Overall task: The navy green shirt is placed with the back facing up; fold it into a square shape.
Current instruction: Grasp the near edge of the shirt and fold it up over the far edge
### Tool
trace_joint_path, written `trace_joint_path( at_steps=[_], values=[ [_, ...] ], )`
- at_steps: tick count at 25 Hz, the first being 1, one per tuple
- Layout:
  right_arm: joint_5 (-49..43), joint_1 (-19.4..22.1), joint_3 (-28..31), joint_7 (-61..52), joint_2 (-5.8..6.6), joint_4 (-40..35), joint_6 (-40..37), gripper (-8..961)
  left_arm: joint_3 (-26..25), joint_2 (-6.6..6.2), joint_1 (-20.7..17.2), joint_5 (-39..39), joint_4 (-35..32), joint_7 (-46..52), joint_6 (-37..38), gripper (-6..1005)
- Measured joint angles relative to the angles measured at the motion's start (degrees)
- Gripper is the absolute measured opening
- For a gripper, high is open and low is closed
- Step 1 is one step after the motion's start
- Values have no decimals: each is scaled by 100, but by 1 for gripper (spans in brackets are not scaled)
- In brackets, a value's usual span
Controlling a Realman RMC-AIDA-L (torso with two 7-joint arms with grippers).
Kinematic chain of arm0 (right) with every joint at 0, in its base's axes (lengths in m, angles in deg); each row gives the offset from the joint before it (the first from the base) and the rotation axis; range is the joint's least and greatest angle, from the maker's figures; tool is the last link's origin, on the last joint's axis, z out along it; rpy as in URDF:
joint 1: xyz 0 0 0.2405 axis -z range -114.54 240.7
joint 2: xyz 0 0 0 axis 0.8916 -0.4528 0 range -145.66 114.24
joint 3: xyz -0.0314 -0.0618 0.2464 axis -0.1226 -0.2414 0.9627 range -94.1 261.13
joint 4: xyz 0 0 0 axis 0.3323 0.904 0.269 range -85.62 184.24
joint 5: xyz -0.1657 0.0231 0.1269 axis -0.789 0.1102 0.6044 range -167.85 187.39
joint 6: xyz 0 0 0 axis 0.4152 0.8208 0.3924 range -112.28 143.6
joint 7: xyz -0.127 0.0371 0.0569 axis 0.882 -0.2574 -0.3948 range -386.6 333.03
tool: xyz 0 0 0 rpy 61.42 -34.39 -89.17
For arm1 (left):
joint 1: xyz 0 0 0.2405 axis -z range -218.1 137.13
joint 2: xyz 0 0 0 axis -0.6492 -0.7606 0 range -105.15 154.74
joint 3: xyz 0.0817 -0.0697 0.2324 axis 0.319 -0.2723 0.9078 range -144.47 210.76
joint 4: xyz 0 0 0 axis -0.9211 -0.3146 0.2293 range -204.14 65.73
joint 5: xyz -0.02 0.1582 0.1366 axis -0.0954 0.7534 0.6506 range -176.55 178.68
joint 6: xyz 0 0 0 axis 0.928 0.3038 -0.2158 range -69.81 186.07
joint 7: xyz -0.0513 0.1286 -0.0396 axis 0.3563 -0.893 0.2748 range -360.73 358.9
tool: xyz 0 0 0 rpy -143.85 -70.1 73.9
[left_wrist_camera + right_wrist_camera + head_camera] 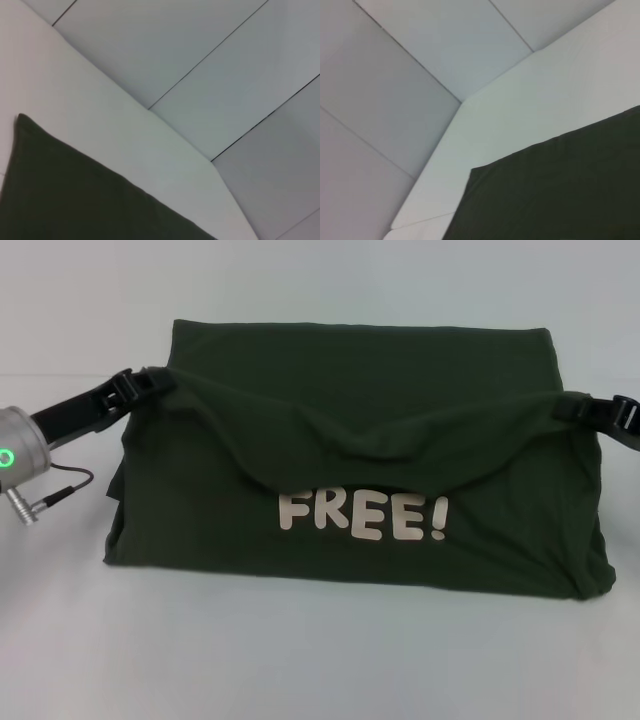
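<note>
1. The navy green shirt (360, 490) lay in the middle of the counter (300, 660), already doubled lengthwise, with a flap lifted so that the off-white lettering "FREE!" (362, 517) faced the head camera.
2. The left tool (135, 387) was closed on the flap's upper left corner, and the right tool (590, 408) was closed on its upper right corner; the cloth sagged in a shallow curve between them.
3. I judged this to be the cross fold in progress: one end of the shirt raised and being carried over the rest, with the plain far layer lying flat behind.
4. The next move would call for both tools to travel together at an even height and keep the edge taut. They should then lay the held edge down level with the opposite edge before letting go. Uneven travel could leave the sag as a crease.
5. The counter was plain white and bare around the shirt; both wrist views showed its edge, a dark corner of the cloth, and beyond it a pale panelled surface with thin dark seams.
</note>
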Motion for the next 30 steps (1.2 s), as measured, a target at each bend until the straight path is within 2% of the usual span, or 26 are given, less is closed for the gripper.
trace_joint_path(
  at_steps=[12,30],
  values=[
    [-7,32,-152,38,-29,143,873,57,185,184,157,0,30,-159,-778,27],
    [14,-197,-689,52,-164,144,1721,57,304,312,456,1,74,-401,-1843,27]
  ],
)
